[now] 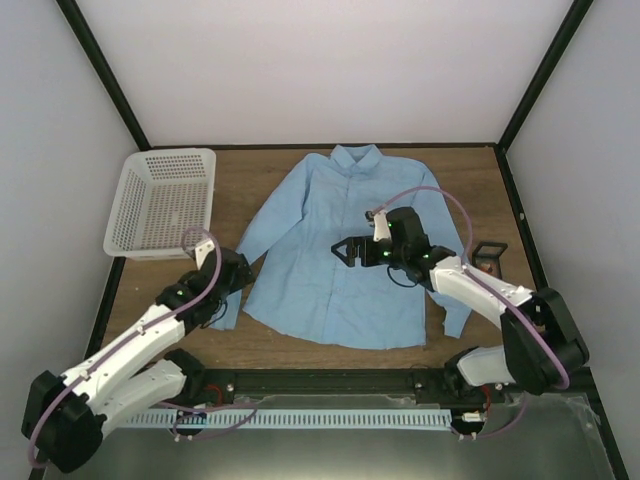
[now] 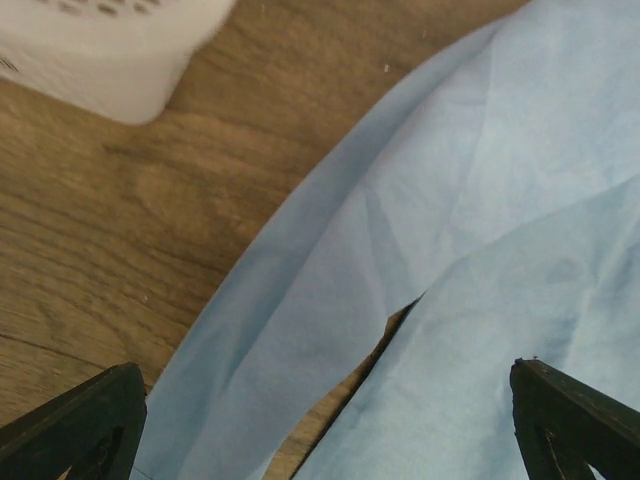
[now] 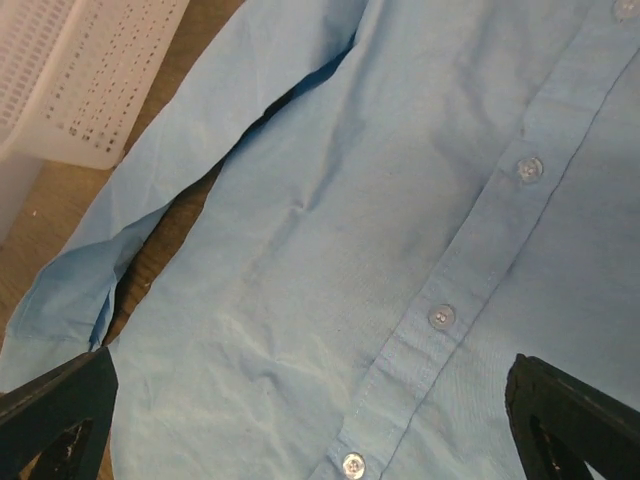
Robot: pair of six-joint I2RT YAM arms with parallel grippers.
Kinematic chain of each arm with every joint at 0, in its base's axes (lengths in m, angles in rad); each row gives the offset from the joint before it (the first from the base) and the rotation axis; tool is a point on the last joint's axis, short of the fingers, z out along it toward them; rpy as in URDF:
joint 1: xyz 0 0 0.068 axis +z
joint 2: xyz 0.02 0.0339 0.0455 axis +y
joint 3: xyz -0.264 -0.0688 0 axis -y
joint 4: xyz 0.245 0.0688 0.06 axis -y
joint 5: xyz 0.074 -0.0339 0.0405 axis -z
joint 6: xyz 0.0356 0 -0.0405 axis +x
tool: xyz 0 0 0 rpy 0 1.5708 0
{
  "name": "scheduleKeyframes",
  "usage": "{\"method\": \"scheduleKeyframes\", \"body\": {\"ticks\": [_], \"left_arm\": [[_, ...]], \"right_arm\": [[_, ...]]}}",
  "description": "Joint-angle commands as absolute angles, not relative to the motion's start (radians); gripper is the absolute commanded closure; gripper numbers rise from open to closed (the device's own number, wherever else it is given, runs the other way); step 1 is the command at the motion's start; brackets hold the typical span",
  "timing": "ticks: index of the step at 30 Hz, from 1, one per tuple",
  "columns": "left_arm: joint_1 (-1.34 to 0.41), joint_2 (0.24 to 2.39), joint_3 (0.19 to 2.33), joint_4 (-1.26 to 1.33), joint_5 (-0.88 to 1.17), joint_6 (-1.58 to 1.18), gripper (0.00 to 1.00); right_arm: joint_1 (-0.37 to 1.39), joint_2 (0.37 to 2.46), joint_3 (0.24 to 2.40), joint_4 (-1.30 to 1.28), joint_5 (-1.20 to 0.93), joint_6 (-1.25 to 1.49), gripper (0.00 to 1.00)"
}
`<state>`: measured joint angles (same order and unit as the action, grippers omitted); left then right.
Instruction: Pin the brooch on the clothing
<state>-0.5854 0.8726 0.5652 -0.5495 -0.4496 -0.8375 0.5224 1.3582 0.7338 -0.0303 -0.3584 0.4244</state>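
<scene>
The clothing (image 1: 310,230), a light blue button-front shirt, lies flat on the wooden table with its collar at the far end. Above the shirt's front, near the button placket (image 3: 470,280), my right gripper (image 1: 342,252) (image 3: 310,400) hangs open with nothing between its fingers. At the shirt's left side my left gripper (image 1: 235,285) (image 2: 322,400) is open and empty, over the gap between the sleeve and the body of the clothing (image 2: 480,200). The brooch shows in no view.
A white mesh basket (image 1: 165,200) (image 2: 100,50) (image 3: 60,80) stands at the back left, close to the shirt's left sleeve. A small black square frame box (image 1: 488,255) sits right of the shirt, beside my right arm. Black posts and white walls enclose the table.
</scene>
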Motion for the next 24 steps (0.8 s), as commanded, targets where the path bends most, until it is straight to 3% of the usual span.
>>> {"method": "scheduleKeyframes", "body": {"ticks": [1, 9, 15, 19, 24], "left_arm": [[-0.579, 0.926, 0.524, -0.446, -0.354, -0.852, 0.0], [-0.579, 1.033, 0.5, -0.286, -0.105, -0.771, 0.05], [-0.603, 1.165, 0.421, 0.003, 0.205, -0.818, 0.09], [-0.745, 1.218, 0.499, -0.064, 0.111, -0.774, 0.09], [-0.726, 1.095, 0.505, -0.195, 0.004, -0.752, 0.07]], "right_arm": [[0.509, 1.292, 0.728, -0.064, -0.364, 0.382, 0.0], [0.502, 1.239, 0.664, -0.049, -0.368, 0.4, 0.0], [0.495, 1.231, 0.684, -0.061, -0.353, 0.392, 0.0], [0.489, 1.23, 0.694, -0.066, -0.346, 0.385, 0.0], [0.479, 1.226, 0.691, -0.077, -0.338, 0.377, 0.0]]}}
